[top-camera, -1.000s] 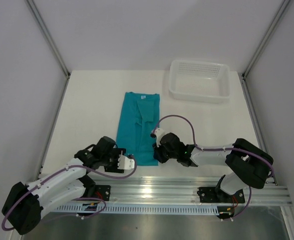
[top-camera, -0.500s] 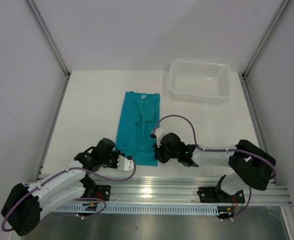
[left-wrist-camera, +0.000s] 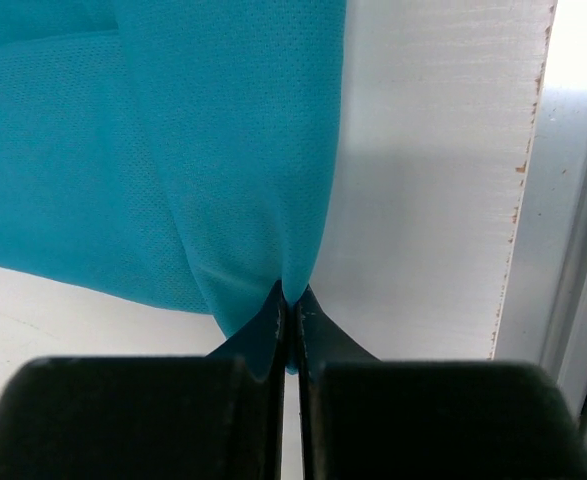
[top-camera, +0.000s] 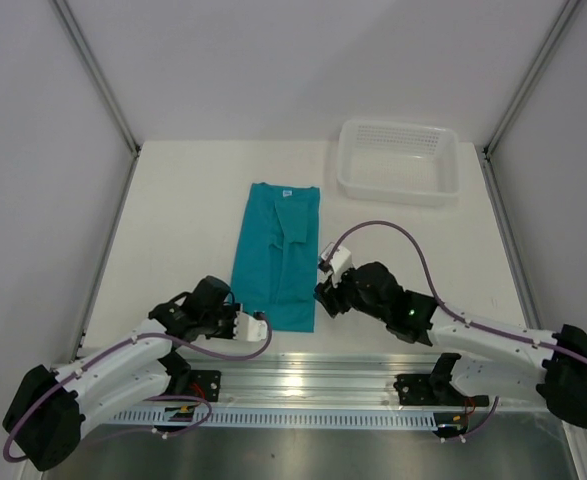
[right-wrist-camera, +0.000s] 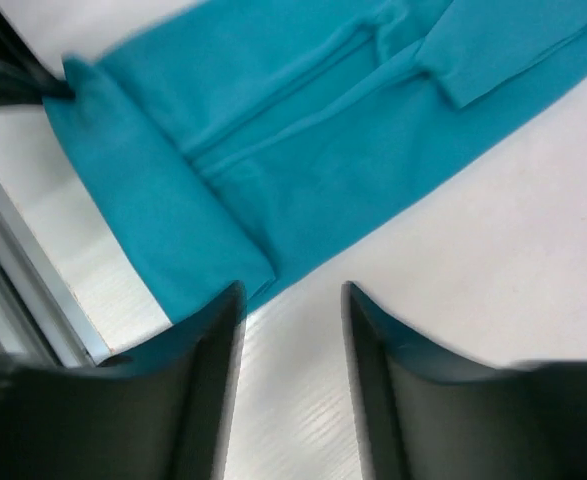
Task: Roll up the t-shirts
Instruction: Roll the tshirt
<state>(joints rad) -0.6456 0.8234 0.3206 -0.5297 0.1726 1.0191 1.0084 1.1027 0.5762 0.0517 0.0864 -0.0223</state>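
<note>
The teal t-shirt [top-camera: 276,250] lies flat on the white table, folded into a long narrow strip with its white neck label at the far end. Its near hem is turned over into a short band [right-wrist-camera: 163,190]. My left gripper [top-camera: 261,322] sits at the near hem and is shut on a pinch of the teal fabric [left-wrist-camera: 291,300]. My right gripper [top-camera: 324,296] hovers just right of the near right corner, open, with bare table between its fingers [right-wrist-camera: 293,295]. The t-shirt [right-wrist-camera: 303,140] fills the upper part of the right wrist view.
A white perforated basket [top-camera: 399,160] stands at the far right of the table. The metal rail [top-camera: 373,380] with the arm bases runs along the near edge, close in front of the hem. White walls enclose the table on the left, right and back.
My left gripper has shut on the hem. My right gripper has opened, let go of the right corner and drawn back to the right, with its arm swung outward.
</note>
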